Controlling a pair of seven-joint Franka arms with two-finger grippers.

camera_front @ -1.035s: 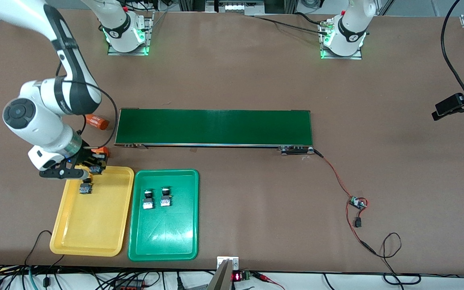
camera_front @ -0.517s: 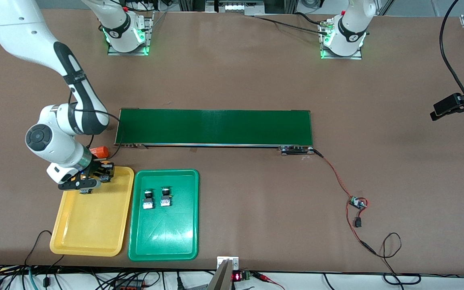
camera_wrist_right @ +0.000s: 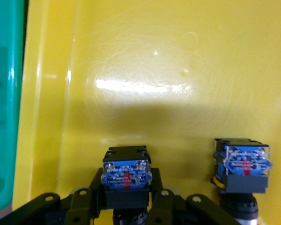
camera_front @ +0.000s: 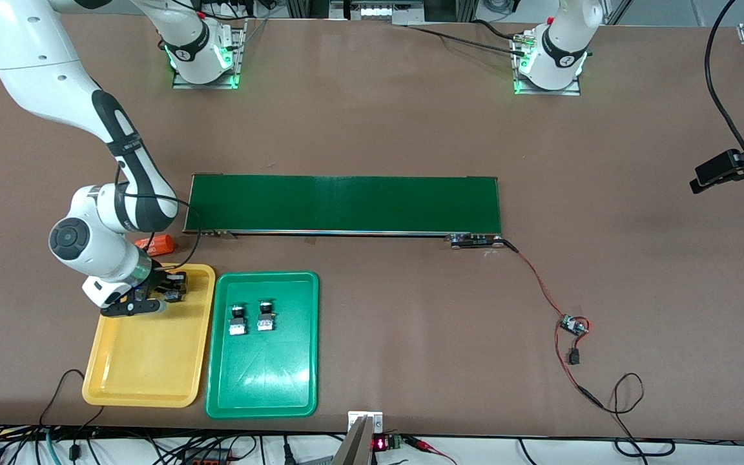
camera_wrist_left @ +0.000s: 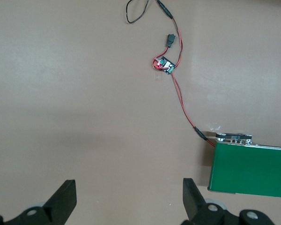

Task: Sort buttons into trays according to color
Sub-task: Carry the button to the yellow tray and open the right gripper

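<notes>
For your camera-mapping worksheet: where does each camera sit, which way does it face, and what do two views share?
Front view: high across the table, facing both bases; right gripper over shallow yellow plastic tray.
Left wrist view: looks down at long dark-green conveyor belt; open left gripper.
Right wrist view: down into the tray; black-bodied button clamped.
Shared: tray, belt.

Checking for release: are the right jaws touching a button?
Touching. The right wrist view shows the right gripper clamping a button by its black body, over the yellow tray.

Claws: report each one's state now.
Left claw: open, empty, over bare table.
Right claw: shut on a button, over the yellow tray.
</notes>
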